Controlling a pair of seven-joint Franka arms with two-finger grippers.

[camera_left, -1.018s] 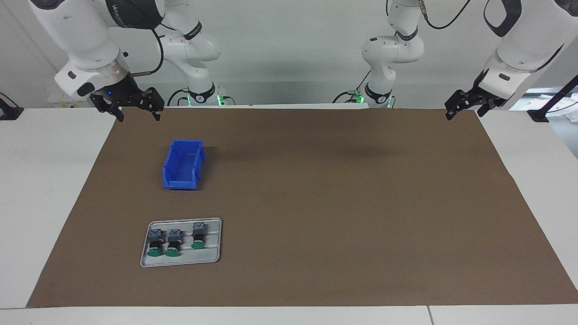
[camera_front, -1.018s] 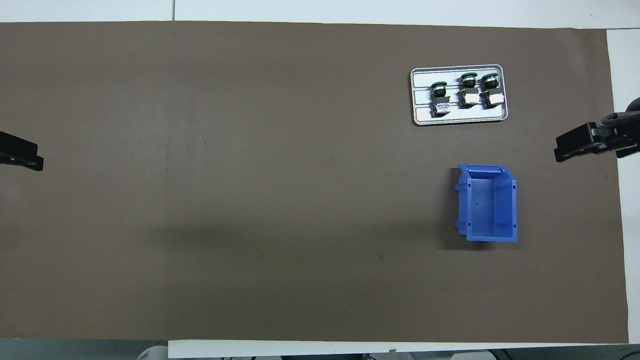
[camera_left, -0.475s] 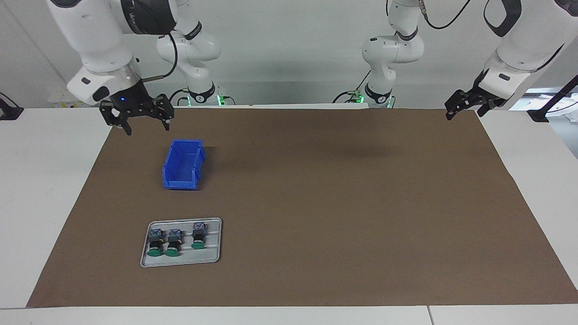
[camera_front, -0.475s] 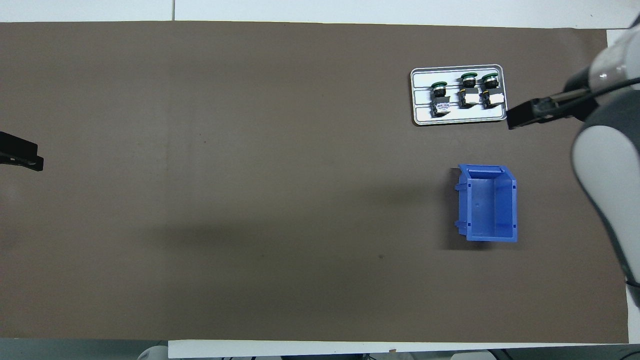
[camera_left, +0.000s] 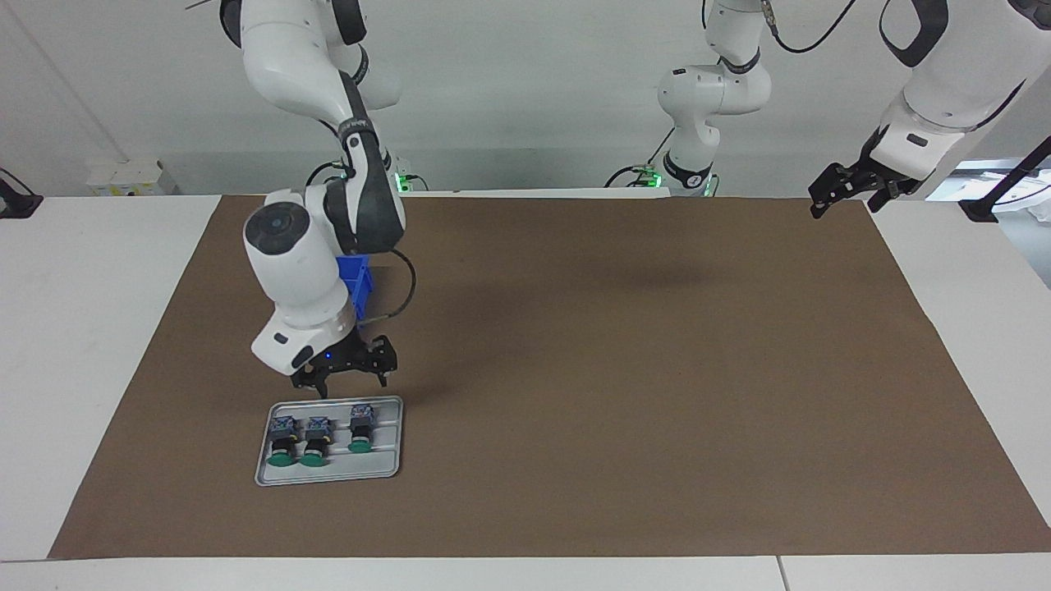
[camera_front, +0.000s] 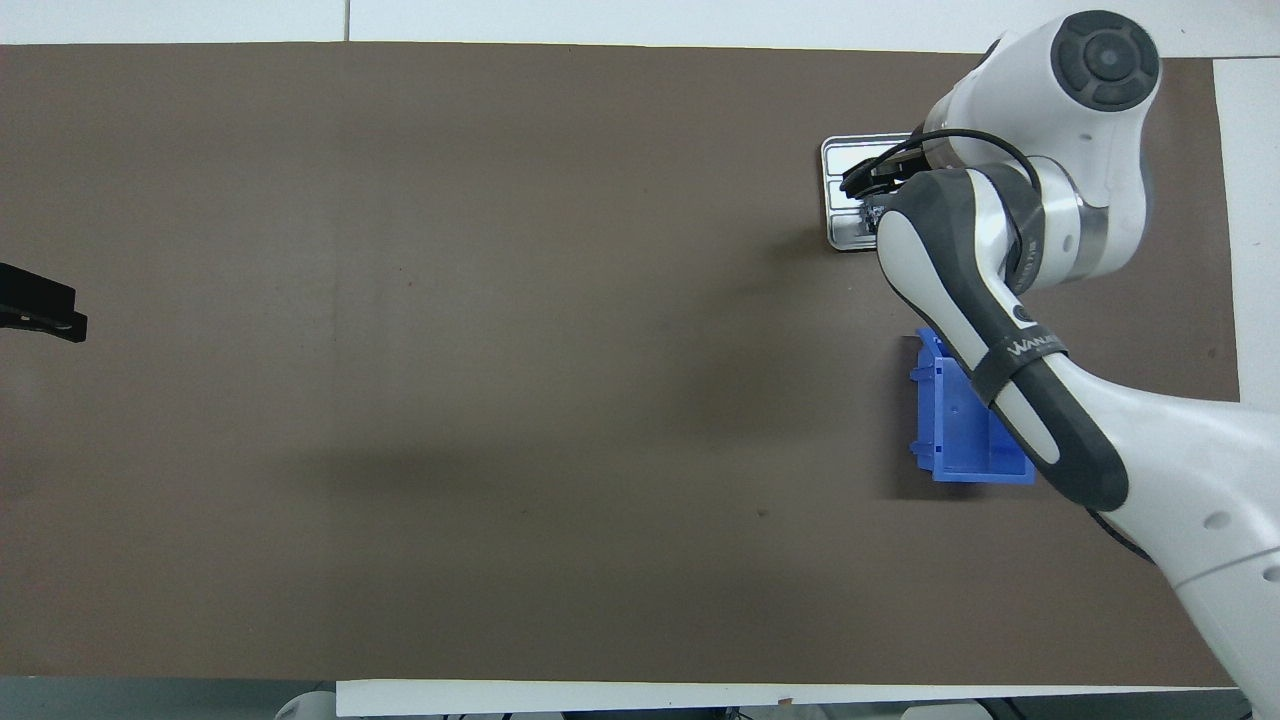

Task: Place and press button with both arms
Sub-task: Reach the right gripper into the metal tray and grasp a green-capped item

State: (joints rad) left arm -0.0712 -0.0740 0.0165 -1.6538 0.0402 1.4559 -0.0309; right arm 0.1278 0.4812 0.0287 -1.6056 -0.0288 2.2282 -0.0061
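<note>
Three green-capped buttons (camera_left: 283,443) (camera_left: 314,443) (camera_left: 360,433) lie on their sides in a grey tray (camera_left: 328,474), toward the right arm's end of the table. My right gripper (camera_left: 351,384) is open and empty. It hangs a little above the tray's edge nearer the robots, not touching a button. In the overhead view the right arm (camera_front: 1000,250) covers the buttons, and only a corner of the tray (camera_front: 838,236) shows. My left gripper (camera_left: 831,197) is open and empty, and waits over the mat's corner at the left arm's end (camera_front: 40,310).
A blue open bin (camera_left: 358,283) stands on the brown mat (camera_left: 624,369), nearer to the robots than the tray. The right arm partly hides it in both views (camera_front: 950,430). White table borders the mat (camera_left: 82,345).
My right arm has swung out from the mat's corner, past the blue bin, and come down over the tray. The left arm has not moved.
</note>
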